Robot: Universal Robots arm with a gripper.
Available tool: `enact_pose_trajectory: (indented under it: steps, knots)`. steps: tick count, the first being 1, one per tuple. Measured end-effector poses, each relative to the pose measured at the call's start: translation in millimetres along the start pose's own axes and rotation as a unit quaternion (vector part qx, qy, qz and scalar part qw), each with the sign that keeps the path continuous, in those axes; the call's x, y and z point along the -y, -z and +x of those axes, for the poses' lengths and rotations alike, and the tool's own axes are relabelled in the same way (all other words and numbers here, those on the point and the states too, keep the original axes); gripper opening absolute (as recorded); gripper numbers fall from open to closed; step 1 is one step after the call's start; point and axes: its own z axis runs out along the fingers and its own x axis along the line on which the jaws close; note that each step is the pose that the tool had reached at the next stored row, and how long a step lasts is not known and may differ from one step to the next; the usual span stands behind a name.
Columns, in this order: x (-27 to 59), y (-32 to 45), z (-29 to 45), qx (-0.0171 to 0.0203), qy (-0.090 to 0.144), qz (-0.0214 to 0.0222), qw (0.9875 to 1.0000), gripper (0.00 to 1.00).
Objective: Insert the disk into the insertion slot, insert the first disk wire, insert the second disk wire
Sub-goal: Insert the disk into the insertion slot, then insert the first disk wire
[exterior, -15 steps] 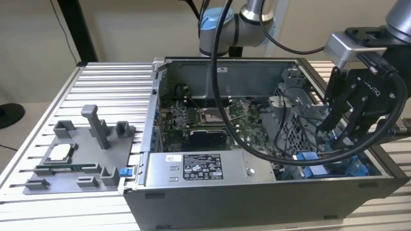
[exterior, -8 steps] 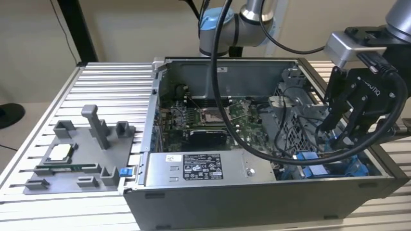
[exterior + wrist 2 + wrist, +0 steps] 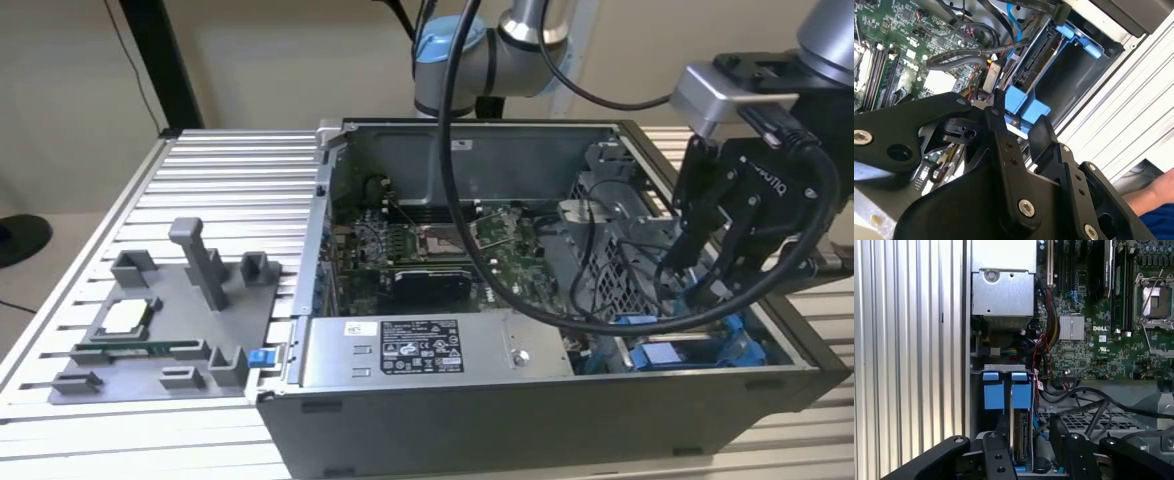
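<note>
Disk (image 3: 1022,437), blue-framed, stands on edge inside the insertion slot (image 3: 978,405), and my gripper (image 3: 1028,432) straddles it with fingers spread apart.

Beige wall (image 3: 267,60), ribbed aluminium table (image 3: 227,170)

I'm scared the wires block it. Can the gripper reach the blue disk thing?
Probably yes. The gripper is right at the disk in its blue carrier, and the black cables lie off to the side, not across it.
</note>
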Motion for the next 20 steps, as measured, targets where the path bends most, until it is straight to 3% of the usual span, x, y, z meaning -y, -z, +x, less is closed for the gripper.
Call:
enact_pose_trajectory:
  steps: [4,9,12,13,18,20]
  knots:
    - [0.1,0.4,-2.7,-0.0002,0.0,0.0009,1.0,1.0]
    - [-0.8,18.9,-3.8,-0.0001,0.001,0.0011,1.0,1.0]
    - [-0.9,19.1,-4.9,0.0,0.003,0.0065,1.0,1.0]
    - [-0.8,19.0,-5.4,0.0001,0.005,0.0113,0.9999,1.0]
    - [-0.9,18.6,-7.3,-0.0012,0.011,0.0498,0.9987,1.0]
    - [-0.8,18.2,-8.3,-0.0037,0.013,0.0643,0.9978,1.0]
